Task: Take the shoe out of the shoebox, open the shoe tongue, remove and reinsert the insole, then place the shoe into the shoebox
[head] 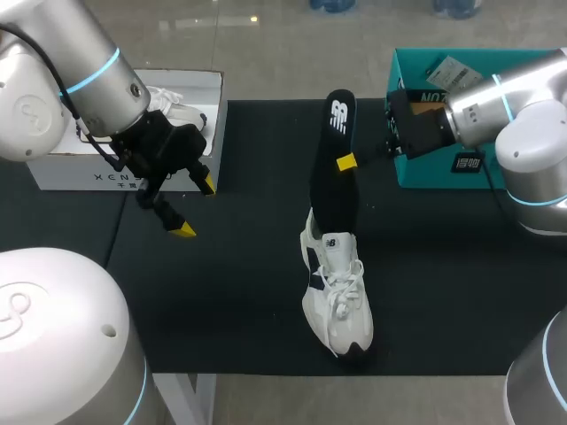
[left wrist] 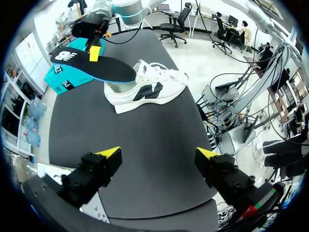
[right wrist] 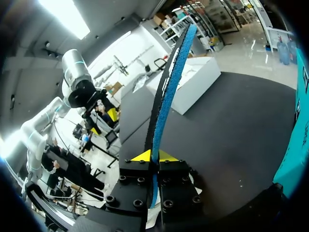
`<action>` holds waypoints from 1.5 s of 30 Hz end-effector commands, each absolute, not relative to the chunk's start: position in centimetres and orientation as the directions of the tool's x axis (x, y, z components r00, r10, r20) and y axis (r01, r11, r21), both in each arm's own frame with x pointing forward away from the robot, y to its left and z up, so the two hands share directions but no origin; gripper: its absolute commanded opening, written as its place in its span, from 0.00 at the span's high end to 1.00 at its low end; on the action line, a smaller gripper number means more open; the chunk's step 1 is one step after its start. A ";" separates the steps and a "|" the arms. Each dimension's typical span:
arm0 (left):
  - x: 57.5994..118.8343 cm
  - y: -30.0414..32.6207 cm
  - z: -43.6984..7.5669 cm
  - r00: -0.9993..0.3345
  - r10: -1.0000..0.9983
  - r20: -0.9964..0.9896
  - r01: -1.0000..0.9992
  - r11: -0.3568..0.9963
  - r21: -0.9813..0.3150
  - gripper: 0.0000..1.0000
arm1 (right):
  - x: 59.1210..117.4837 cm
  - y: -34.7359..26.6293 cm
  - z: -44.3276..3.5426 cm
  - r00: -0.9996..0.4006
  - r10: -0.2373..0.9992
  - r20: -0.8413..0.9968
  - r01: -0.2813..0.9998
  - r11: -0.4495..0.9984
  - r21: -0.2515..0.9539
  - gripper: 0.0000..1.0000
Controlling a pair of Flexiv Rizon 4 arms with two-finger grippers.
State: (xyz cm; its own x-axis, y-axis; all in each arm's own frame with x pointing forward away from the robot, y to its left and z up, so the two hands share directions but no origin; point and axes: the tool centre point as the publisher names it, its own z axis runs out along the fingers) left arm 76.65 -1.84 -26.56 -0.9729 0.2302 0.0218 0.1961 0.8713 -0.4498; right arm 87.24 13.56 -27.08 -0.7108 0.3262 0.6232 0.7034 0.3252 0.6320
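A white shoe [head: 337, 297] lies on the black mat [head: 248, 292], toe toward the front edge. The black insole [head: 335, 159] with a blue underside stands tilted above it, its lower end in the shoe's opening. My right gripper [head: 347, 162] is shut on the insole's edge at mid-length; in the right wrist view the insole [right wrist: 169, 87] runs edge-on between the yellow tips of this gripper [right wrist: 154, 155]. My left gripper [head: 195, 206] hangs open and empty beside the white shoebox [head: 124, 168]. In the left wrist view the shoe [left wrist: 145, 89] and insole [left wrist: 91, 67] lie far ahead of the left gripper [left wrist: 158, 154].
The white shoebox at the back left holds another white shoe [head: 177, 111]. A teal box [head: 425, 168] stands at the back right, behind my right gripper. Bare black mat lies between the shoe and the left gripper.
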 end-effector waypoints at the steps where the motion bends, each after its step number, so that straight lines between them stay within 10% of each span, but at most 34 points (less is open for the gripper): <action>1: 76.7 -1.8 -26.6 -0.973 0.231 0.022 0.197 0.872 -0.448 0.00 | 87.6 13.9 -27.2 -0.710 0.341 0.617 0.704 0.326 0.631 1.00; 45: 76.7 -1.8 -26.6 -0.973 0.231 0.022 0.197 0.872 -0.448 0.00 | 80.6 15.7 -35.1 -0.614 0.378 0.693 0.784 0.393 0.481 1.00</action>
State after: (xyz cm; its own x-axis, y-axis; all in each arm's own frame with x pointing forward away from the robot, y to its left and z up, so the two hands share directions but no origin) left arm 76.65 -1.86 -26.61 -0.9730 0.2299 0.0217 0.1959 0.8715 -0.4496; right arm 80.62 15.25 -34.47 -0.6170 0.3769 0.6908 0.7813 0.3982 0.4806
